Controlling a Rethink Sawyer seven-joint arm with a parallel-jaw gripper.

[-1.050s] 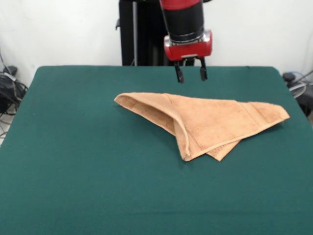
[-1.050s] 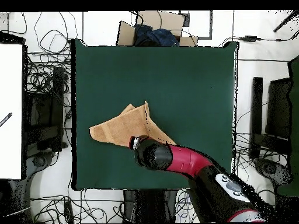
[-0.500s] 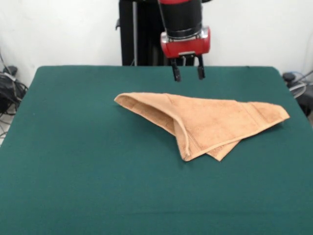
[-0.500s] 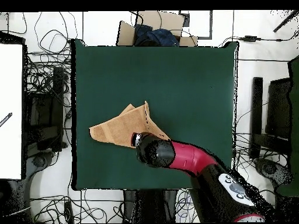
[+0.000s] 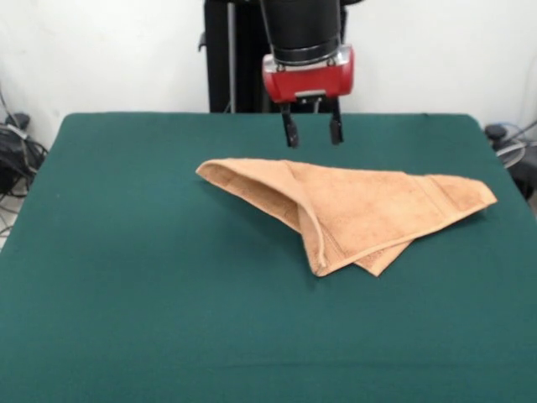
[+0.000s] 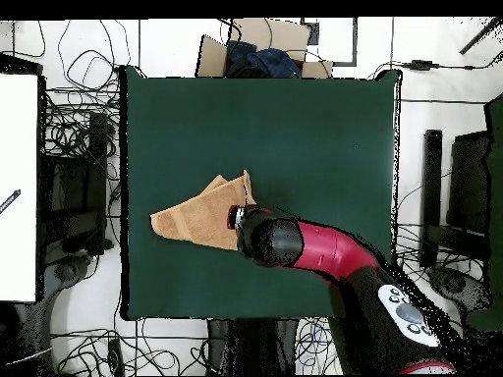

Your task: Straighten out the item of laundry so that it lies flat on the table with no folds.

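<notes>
Towel and table first: the dark green table [image 5: 126,277] fills most of both views, and the light orange-tan towel [image 5: 369,210] lies near its middle, folded over on itself into a rough triangle with one pointed corner toward the camera in the front view and a doubled layer showing along that edge. Above the towel's far edge hangs the red and black arm [image 6: 324,257], its gripper [image 5: 312,131] clear of the cloth, the two dark fingers [image 5: 289,133] spread apart and holding nothing.
</notes>
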